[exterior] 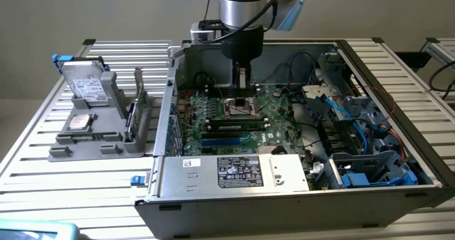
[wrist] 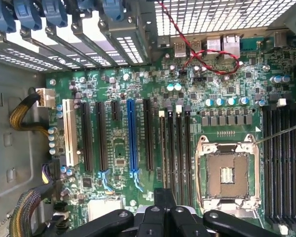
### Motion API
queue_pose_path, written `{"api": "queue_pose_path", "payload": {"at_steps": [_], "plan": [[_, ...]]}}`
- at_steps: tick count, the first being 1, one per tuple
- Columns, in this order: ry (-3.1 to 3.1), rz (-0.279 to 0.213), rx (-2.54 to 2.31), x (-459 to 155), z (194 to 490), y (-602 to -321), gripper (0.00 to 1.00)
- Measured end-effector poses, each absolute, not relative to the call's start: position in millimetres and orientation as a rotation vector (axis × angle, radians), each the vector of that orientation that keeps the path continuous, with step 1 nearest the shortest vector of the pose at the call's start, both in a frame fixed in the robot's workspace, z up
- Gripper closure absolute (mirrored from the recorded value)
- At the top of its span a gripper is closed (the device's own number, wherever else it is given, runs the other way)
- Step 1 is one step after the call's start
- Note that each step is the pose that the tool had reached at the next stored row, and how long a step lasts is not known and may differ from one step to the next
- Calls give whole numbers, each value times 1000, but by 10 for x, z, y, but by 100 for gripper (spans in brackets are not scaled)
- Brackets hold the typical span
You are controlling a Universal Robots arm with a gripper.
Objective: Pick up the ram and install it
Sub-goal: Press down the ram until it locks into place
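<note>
On the slatted tabletop (exterior: 85, 181) sits the open case (exterior: 284, 197). My tool (exterior: 244, 93) hangs closed and empty above the motherboard (wrist: 138, 89); the ram (exterior: 238, 126) lies seated in a slot just nearer. Descending, I risk striking the CPU socket (wrist: 227, 173).
</note>
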State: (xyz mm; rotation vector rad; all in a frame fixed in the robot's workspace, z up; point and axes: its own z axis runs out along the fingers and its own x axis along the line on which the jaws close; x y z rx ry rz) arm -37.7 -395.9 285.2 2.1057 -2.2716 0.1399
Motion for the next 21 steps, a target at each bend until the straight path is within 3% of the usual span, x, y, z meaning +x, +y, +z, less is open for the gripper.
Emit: {"api": "queue_pose_path", "payload": {"at_steps": [12, 21], "plan": [[-2373, 47, 2001, -377, 2894, -3976, 89], [-2495, 39, 1840, -377, 2896, -3977, 89]]}}
